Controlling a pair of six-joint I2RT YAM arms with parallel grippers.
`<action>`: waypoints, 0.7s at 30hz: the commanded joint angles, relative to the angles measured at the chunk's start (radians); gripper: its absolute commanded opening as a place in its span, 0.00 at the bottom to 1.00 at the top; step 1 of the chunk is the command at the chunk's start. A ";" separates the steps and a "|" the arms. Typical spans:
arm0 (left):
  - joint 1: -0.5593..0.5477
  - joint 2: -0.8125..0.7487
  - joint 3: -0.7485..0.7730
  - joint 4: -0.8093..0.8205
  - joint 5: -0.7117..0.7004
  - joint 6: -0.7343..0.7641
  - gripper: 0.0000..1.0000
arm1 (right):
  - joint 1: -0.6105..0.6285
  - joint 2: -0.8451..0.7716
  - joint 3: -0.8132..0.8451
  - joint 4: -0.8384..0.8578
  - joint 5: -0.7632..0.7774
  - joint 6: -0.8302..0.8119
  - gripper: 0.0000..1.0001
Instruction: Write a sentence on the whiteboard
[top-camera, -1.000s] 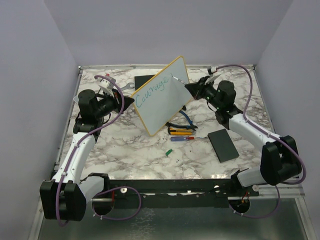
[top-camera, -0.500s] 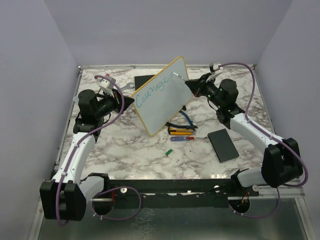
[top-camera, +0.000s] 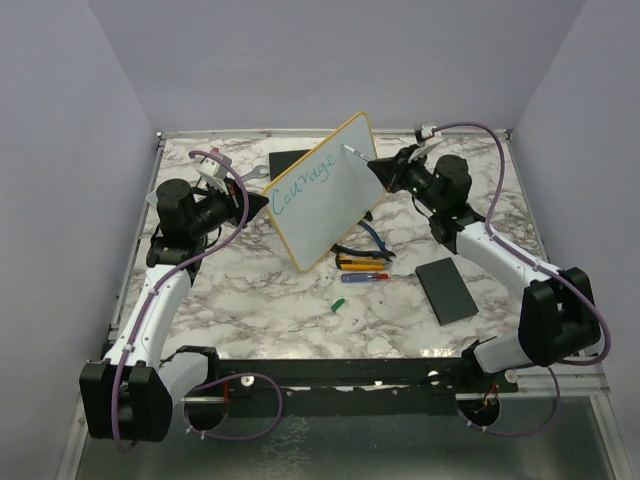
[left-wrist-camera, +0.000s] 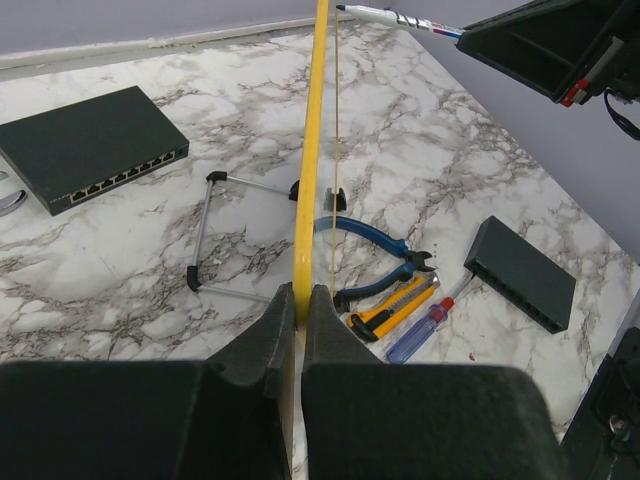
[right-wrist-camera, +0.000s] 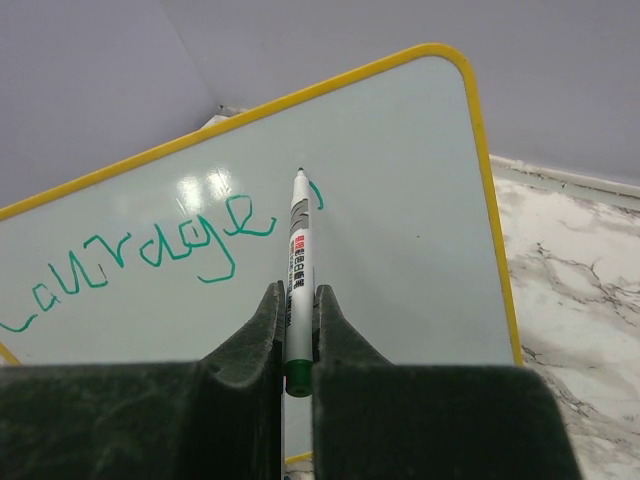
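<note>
Fingers (right-wrist-camera: 250, 345) of right gripper (right-wrist-camera: 298, 292) clamped on marker (right-wrist-camera: 298, 230), tip aimed at whiteboard (right-wrist-camera: 410, 210) just past "Courage", only word of sentence (right-wrist-camera: 150, 250) visible; contact not confirmable. Whiteboard held tilted over table (top-camera: 260, 300), yellow rim pinched between closed fingers of left gripper (left-wrist-camera: 298, 295), judged as brace against pen pressure. Pliers (left-wrist-camera: 375, 240) and screwdriver (left-wrist-camera: 425, 325) left lying beneath, apart from both grippers.

Glossy smooth whiteboard (right-wrist-camera: 400, 230), polished marble-look table (top-camera: 260, 300), smooth plastic marker (right-wrist-camera: 298, 250)
</note>
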 joint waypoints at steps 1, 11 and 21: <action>0.002 -0.018 -0.010 0.028 0.004 0.019 0.00 | 0.001 0.019 0.037 0.014 -0.028 -0.010 0.01; 0.003 -0.018 -0.009 0.029 0.004 0.018 0.00 | 0.001 0.023 0.037 0.027 -0.031 -0.007 0.01; 0.003 -0.019 -0.012 0.029 0.005 0.019 0.00 | 0.000 0.045 0.051 0.020 -0.034 -0.006 0.01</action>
